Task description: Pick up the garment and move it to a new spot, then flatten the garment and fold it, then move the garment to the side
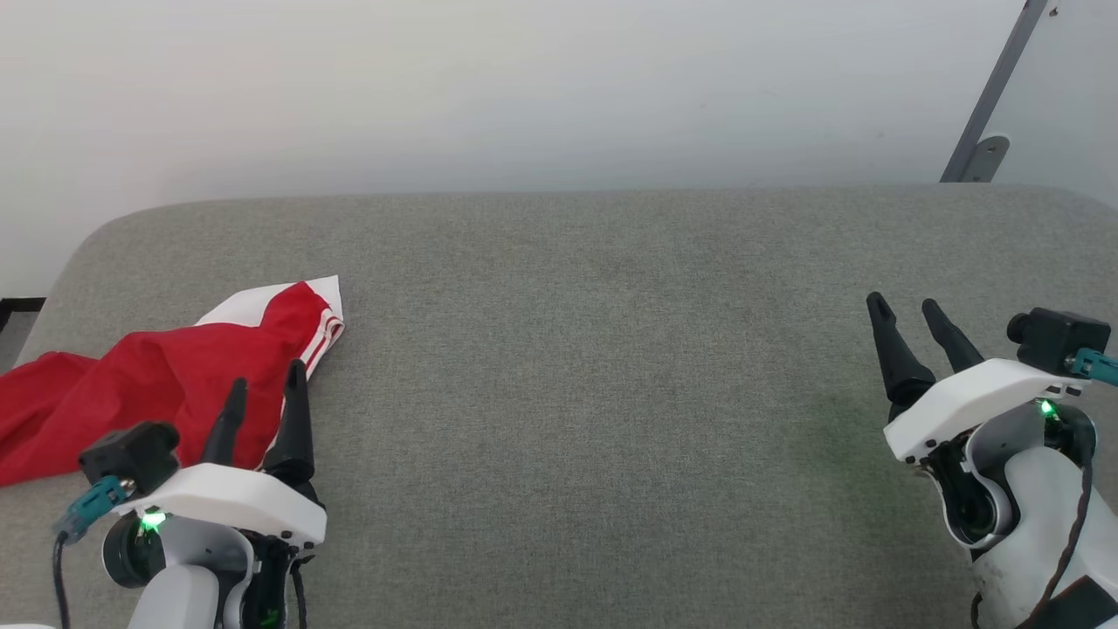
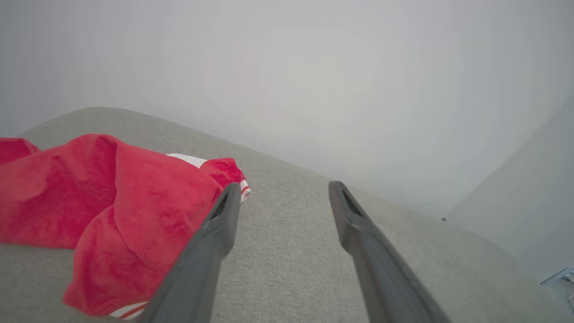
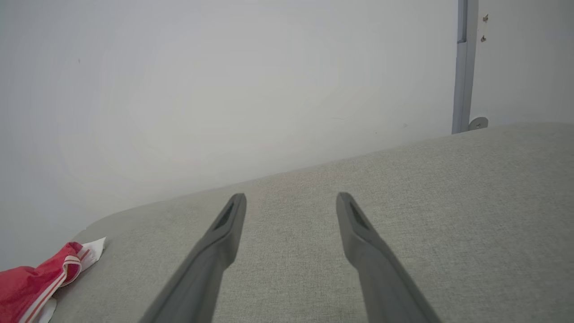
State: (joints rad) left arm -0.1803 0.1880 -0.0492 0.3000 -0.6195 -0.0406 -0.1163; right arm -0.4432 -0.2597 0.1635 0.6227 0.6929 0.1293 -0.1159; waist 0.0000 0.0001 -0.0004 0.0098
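Currently, left gripper (image 1: 267,376) and right gripper (image 1: 901,302) spread, empty.
Head view: crumpled red shirt with white striped sleeve (image 1: 131,393) lies at left edge of grey fabric-covered surface (image 1: 611,349). Left wrist view: shirt (image 2: 134,197) beside finger. Right wrist view: shirt (image 3: 27,282) at same edge.

- The head view looks forward and down from above the near edge of the grey padded surface (image 1: 594,349). It spans the surface's width up to the pale wall (image 1: 524,87) along the frame's top. The left gripper (image 1: 267,376) sits lower left and the right gripper (image 1: 903,304) lower right.
- The left wrist view sits low and close over the surface, looking along its fingers (image 2: 215,233) at the wall, with the garment (image 2: 112,202) near at frame left.
- The right wrist view faces the same wall from low down, with the garment (image 3: 27,282) well away in its lower-left corner.
- The head and right wrist views share the grey post (image 1: 994,87) at upper right. It leans in the head view, while in the right wrist view the post (image 3: 463,67) stands upright.
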